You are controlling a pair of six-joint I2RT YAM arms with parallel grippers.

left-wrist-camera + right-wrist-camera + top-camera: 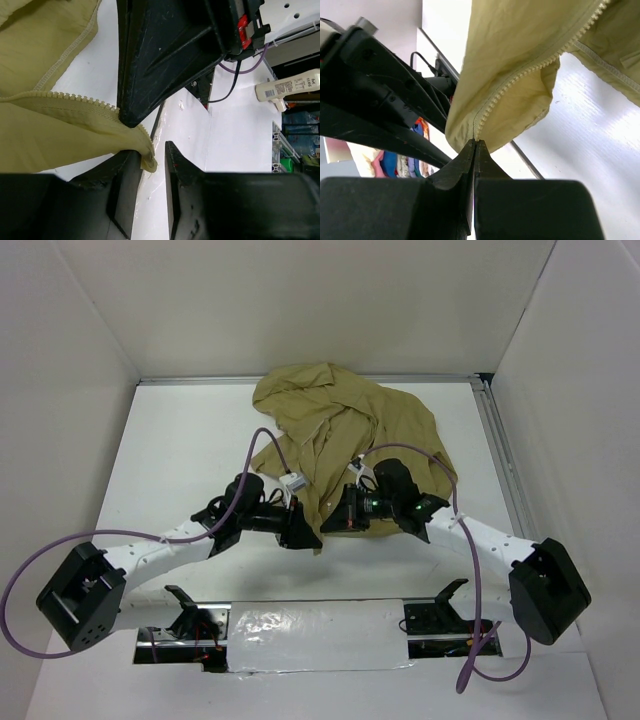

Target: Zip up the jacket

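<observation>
The left claw (151, 159) is holding its fingers spread with the jacket (350, 430) corner dangling at their tips, while the right claw (475, 149) is pinching the zipper (520, 75) end, the rest lying heaped beyond both claws on the table (190, 450).

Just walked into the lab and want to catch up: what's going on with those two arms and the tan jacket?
Two robot arms are working at the near hem of a crumpled tan jacket on the table. The right gripper is shut on the bottom end of the zipper teeth. The left gripper is open, with the same hem corner between its fingers. The front looks unzipped.
</observation>
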